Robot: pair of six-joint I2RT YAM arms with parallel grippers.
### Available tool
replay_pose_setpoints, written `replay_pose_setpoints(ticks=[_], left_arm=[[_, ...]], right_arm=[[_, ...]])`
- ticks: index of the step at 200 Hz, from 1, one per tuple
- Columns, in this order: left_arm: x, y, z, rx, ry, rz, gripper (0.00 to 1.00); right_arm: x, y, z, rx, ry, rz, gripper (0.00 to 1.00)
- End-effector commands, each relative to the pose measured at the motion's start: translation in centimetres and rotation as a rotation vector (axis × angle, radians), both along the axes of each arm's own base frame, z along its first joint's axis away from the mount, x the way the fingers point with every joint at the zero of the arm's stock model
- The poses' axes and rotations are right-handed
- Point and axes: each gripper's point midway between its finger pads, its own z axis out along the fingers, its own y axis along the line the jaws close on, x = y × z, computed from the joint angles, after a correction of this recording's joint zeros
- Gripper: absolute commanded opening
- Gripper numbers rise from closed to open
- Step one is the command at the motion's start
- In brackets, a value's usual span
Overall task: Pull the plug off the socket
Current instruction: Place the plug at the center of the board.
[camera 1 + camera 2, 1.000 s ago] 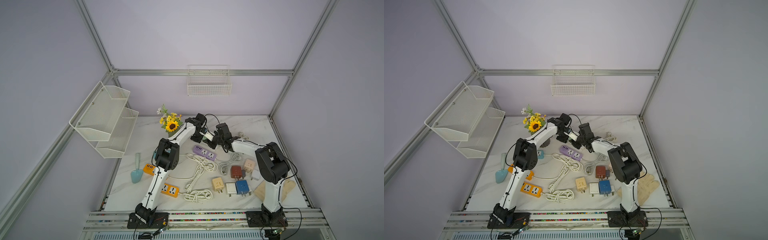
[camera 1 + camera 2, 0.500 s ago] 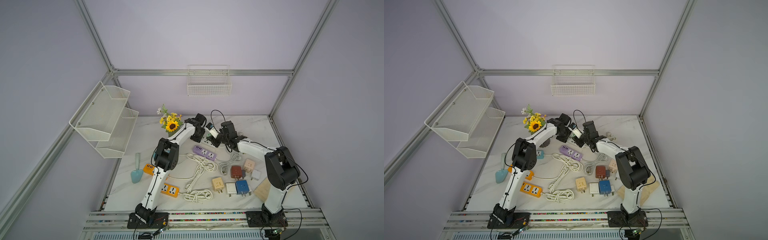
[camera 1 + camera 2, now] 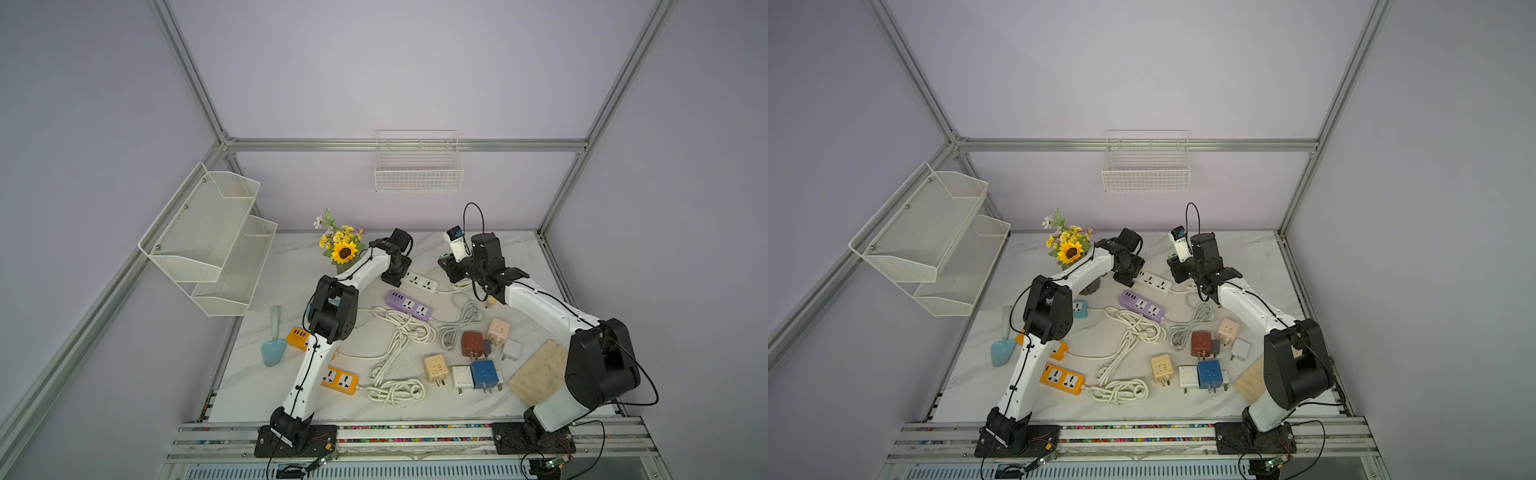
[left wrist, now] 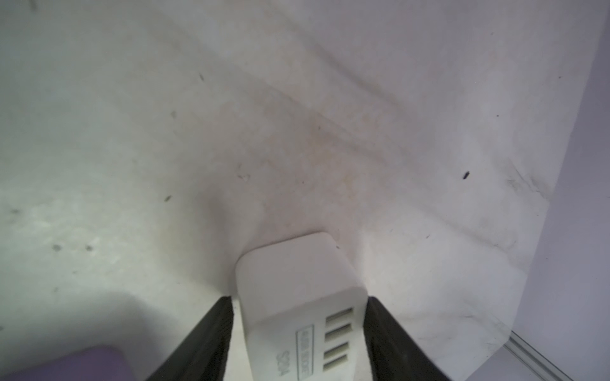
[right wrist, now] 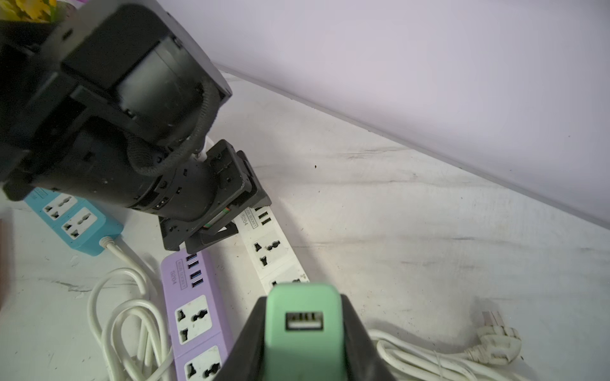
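The white socket strip (image 3: pixel 420 283) lies flat on the marble table toward the back. My left gripper (image 4: pixel 298 298) straddles its USB end, open, with a narrow gap showing beside one finger (image 4: pixel 211 339). The green plug (image 5: pixel 302 330), a small USB charger, is clear of the strip and raised above its cord end. My right gripper (image 5: pixel 303 298) is shut on it. In both top views the right gripper (image 3: pixel 448 268) hangs to the right of the strip, apart from the left gripper (image 3: pixel 397 276). The plug's prongs are hidden.
A purple strip (image 3: pixel 409 304) lies just in front of the white one, with coiled white cables (image 3: pixel 399 336) around it. Orange strips (image 3: pixel 340 380), a blue strip (image 5: pixel 74 219), several cube adapters (image 3: pixel 473 345), a sunflower pot (image 3: pixel 343 249), a trowel (image 3: pixel 273 349) and beige work gloves (image 3: pixel 540 374) crowd the table.
My right gripper has pulled back to the right and up, away from the left gripper, carrying the green plug off the white strip. The left jaws have loosened from the strip's end.
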Motion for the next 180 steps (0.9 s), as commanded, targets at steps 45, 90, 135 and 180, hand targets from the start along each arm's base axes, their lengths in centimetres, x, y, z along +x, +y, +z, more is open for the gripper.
replay_pose_setpoints(ticks=[45, 90, 135, 180], left_arm=[[-0.1, -0.5, 3.8, 0.015, -0.088, -0.033, 0.81], [0.2, -2.9, 9.4, 0.005, -0.239, -0.172, 0.83], [-1.9, -4.2, 16.6, 0.096, -0.423, -0.378, 0.83], [-4.5, -2.8, 22.1, 0.284, -0.584, -0.569, 0.84]], right_arm=[[-1.6, -1.8, 0.7, 0.038, 0.073, -0.107, 0.1], [-1.5, -5.5, 2.4, 0.061, 0.09, -0.258, 0.11], [-2.4, -10.6, 4.1, 0.08, 0.107, -0.484, 0.16], [-4.0, -15.9, 3.4, 0.094, 0.226, -0.708, 0.2]])
